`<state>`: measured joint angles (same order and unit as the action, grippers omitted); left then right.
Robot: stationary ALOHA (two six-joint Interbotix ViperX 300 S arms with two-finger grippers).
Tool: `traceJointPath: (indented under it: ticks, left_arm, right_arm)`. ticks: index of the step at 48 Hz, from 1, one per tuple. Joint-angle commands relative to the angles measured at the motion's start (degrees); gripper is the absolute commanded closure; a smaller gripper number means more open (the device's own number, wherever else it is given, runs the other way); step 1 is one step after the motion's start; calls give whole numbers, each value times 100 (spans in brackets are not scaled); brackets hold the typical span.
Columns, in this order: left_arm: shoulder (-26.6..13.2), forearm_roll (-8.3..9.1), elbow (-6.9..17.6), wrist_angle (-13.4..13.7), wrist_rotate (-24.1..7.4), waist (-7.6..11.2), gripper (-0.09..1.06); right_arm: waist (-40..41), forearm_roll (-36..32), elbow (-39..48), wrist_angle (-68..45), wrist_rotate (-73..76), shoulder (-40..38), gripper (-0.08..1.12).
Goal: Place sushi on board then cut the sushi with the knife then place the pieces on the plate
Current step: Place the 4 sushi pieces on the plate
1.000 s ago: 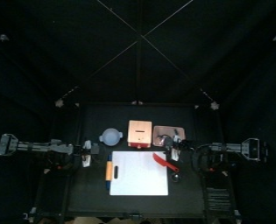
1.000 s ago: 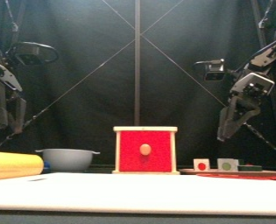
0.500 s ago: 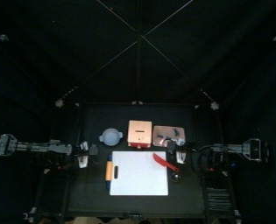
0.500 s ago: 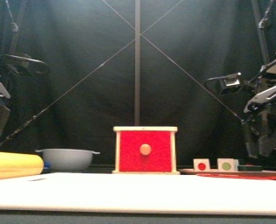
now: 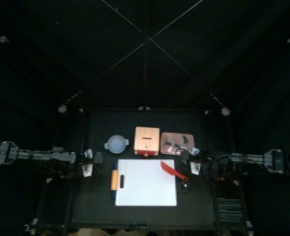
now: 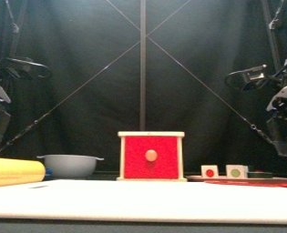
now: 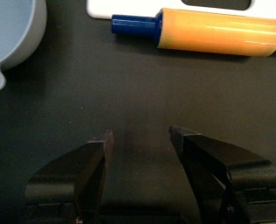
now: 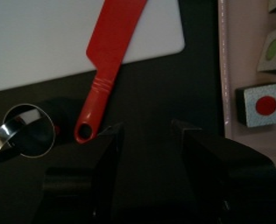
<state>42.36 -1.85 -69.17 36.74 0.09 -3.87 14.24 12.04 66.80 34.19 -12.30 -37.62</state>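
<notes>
Dark-skinned sushi (image 8: 264, 103) in the pink tray (image 8: 231, 52), toward the tabletop's back edge and just right of the wooden box (image 5: 147, 140): two blocks side by side, one showing a white face with a red dot, one a green centre. Not yet on the white board (image 5: 147, 189), at the middle of the tabletop's front half and bare but for the red knife (image 8: 109, 58), blade across the board's right edge, handle out on the tabletop.

Probably light, rigid toy blocks, smooth-sided, apt to slip or come apart at the joint; best pinched low and square across the flat dark flanks. Cannot tell whether joined or loose. As for the knife: stiff, thin, lying flat, so awkward to get under; best taken at the ribbed handle, clear of the board.

Left of the box, blue-grey bowl (image 5: 116, 144), nothing made out inside. Along the board's left edge, orange rolling pin (image 7: 217, 31); near the knife's handle end, round metal cutter (image 8: 16, 143).

By the tabletop's left edge, left gripper (image 7: 138, 136) released, jaws apart over bare surface, holding nothing. Near the right edge, right gripper (image 8: 146, 129) likewise spread and empty, low beside the knife handle.
</notes>
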Motion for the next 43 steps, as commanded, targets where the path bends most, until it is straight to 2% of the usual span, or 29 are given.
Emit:
traceJointPath:
  ticks: [1, 7, 24, 43]
  left_arm:
    - [-18, -9, 79, -35, -9, -9, 7]
    - [-18, -9, 79, -35, -9, -9, 7]
    - [-18, -9, 79, -35, -9, -9, 7]
    - [-18, -9, 79, -35, -9, -9, 7]
  right_arm:
    - [-26, -62, 88, 123, -18, -220, 21]
    - [-26, -202, 158, 422, -35, -475, 21]
    - [-26, -220, 255, 352, -26, -1195, 21]
    - [-26, -220, 264, 360, -44, -1415, 21]
